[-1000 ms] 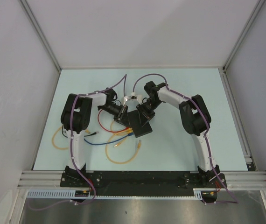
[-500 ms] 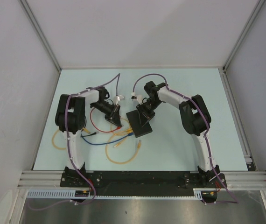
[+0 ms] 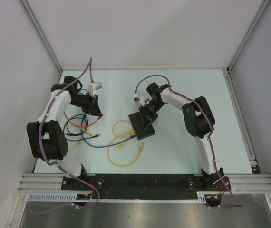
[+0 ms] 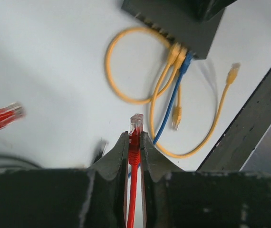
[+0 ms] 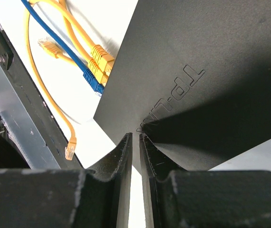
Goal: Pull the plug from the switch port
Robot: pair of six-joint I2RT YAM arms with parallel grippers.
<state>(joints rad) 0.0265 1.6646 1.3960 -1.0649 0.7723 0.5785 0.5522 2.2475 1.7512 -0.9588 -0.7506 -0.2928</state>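
Note:
The black switch lies flat mid-table; it also shows in the left wrist view and the right wrist view. Two yellow plugs and a blue plug sit in its sockets. My left gripper is far left of the switch, shut on a red plug that is free of the switch, with its clear tip sticking out past the fingertips. The red cable trails below it. My right gripper is shut and empty, its tips resting on the switch's top near one edge.
A yellow cable loop, a blue cable and a black cable lie on the table left of and in front of the switch. A loose yellow plug lies near the black front rail. Side walls close in.
My left arm has swung left and away from the switch with the red plug in its jaws, dragging the red cable along. The right arm and the switch have stayed put.

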